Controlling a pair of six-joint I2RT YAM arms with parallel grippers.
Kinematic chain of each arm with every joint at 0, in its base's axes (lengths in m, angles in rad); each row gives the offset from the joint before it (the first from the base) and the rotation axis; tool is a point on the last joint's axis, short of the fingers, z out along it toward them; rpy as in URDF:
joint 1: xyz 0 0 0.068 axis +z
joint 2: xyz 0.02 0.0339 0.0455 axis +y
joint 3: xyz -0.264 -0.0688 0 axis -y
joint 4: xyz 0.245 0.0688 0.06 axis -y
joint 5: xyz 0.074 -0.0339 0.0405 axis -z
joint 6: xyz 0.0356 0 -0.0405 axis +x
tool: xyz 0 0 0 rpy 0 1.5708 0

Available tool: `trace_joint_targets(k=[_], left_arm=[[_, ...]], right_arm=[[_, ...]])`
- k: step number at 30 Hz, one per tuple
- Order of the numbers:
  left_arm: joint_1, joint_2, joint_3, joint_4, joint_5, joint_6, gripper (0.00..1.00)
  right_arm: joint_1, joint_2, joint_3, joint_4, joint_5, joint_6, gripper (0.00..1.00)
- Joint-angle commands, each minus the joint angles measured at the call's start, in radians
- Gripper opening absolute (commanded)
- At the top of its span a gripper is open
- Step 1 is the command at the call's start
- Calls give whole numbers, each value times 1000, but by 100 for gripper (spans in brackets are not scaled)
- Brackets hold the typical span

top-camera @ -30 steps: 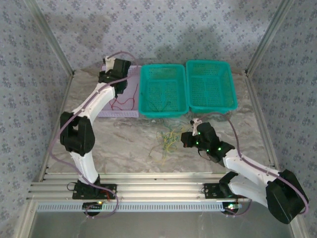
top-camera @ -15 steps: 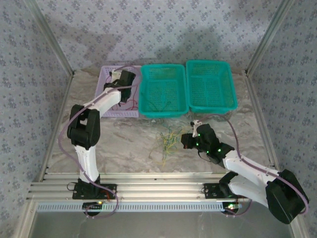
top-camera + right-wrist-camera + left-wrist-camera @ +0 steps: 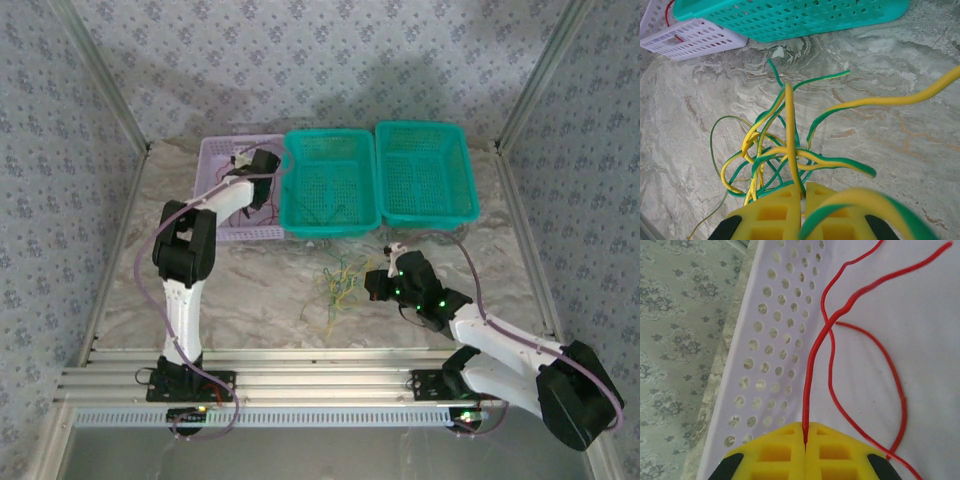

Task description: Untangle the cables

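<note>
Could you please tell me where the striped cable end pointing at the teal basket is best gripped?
Probably near its tip: that stretch of the striped cable end runs alone over bare table, clear of the knotted loops. Come down from above with the jaws across the strand, so nothing else gets pinched.

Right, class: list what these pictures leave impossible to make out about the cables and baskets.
Left wrist view: the red cable leaves the frame at top and bottom, so its full run is cut off.
Right wrist view: a blurred yellow-green cable near the lens hides part of the tangle.
Top view: the tangle's strands are too thin to trace; dark lines inside the left teal basket are too small to identify.
</note>
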Motion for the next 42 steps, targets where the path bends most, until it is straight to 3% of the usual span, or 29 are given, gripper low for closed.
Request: trace_joint_targets(k=[1, 4, 10, 20, 24, 29, 33, 39, 42], left_arm=[[11, 31, 81, -94, 46, -17, 0], [11, 45, 101, -107, 43, -2, 10], [19, 34, 121, -117, 76, 2, 42], [32, -43, 186, -159, 122, 7, 82], [27, -132, 203, -210, 195, -26, 89], [-10, -269, 195, -263, 307, -83, 92], [-35, -398, 111, -263, 512, -180, 92], [-103, -578, -58, -204, 722, -252, 92], [-121, -647, -163, -158, 904, -293, 91]], right_arm=[[9, 4, 1, 18, 11, 9, 0], [10, 4, 5, 14, 12, 7, 0], [11, 4, 9, 10, 13, 3, 0], [12, -19, 34, -24, 22, -8, 0], [10, -17, 62, -35, 23, -21, 0], [-4, 19, 127, -63, -30, -29, 0], [-50, 18, 138, -1, -175, -28, 0], [-124, -16, 146, 71, -405, -38, 0], [-148, -22, 162, 93, -517, -56, 0]])
